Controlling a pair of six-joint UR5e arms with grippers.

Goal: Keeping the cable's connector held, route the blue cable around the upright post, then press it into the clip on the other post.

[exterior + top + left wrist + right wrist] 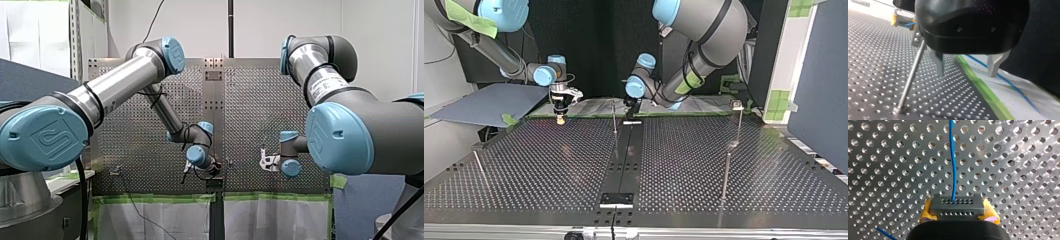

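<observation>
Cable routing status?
Done: connector clamped in right tool. In hand: left tool, open, hovers near the cable, beside the post. Left: cable isn't round the post or in the clip yet.

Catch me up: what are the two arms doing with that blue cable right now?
My right gripper is shut on the connector, and the blue cable runs out of it over the perforated table. My left gripper is open and empty, hanging at the table's edge beside the thin upright post. The cable is not yet routed around that post.
</observation>
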